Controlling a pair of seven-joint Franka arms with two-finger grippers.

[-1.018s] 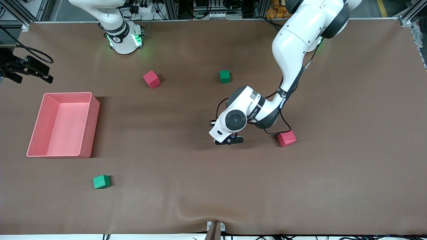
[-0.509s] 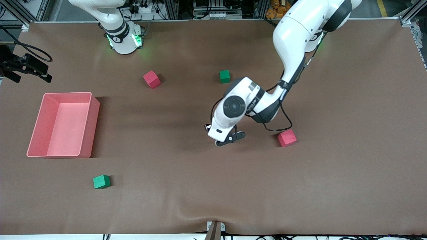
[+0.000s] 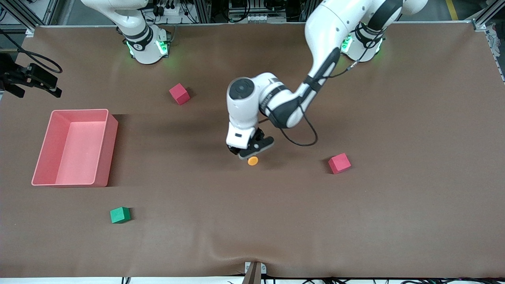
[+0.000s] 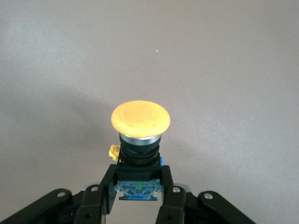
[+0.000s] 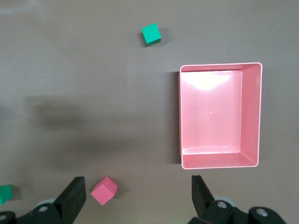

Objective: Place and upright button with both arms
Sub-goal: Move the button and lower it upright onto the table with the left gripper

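Gripping the button (image 4: 140, 140) by its black body, the left gripper (image 3: 251, 148) hangs over the middle of the bench (image 3: 394, 217), with the orange cap poking out past the fingertips. In the left wrist view, the two jaws are closed on the body's flat sides near its bluish base, and the button's long axis runs straight out from them, cap leading. In the front view, the cap (image 3: 253, 161) shows just below the jaws, over bare bench, with a red cube (image 3: 339, 163) well apart toward the left arm's end.

The button is held clear of the bench. To stand it upright, the base would have to turn down toward the bench, so its axis needs to swing away from the line of the jaws.

The right gripper (image 3: 29, 81) waits at the bench edge at the right arm's end, above a pink bin (image 3: 112, 130), with its jaws spread wide and empty. The left arm is much the nearer to the button.
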